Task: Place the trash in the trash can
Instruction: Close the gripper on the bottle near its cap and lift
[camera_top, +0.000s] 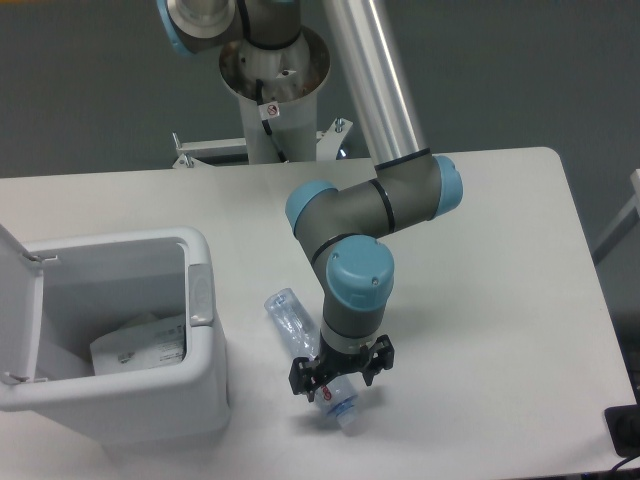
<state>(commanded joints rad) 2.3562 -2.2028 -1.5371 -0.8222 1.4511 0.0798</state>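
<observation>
**Fingers down over the bottle, bin open to the left**

I have the gripper (338, 379) low on the counter (500, 250), straddling the crushed bottle (305, 352) near its capped end. The bottle lies flat, its long axis running diagonally from upper left to lower right, and the fingers sit across that axis, one on each side. From this angle I cannot tell whether they have clenched on the plastic or merely bracket it. The trash can (115, 340) stands just left of the bottle with its lid swung open, and the flat packet (140, 345) already lies inside. I judge the next carry runs leftward and up over the rim.
</observation>
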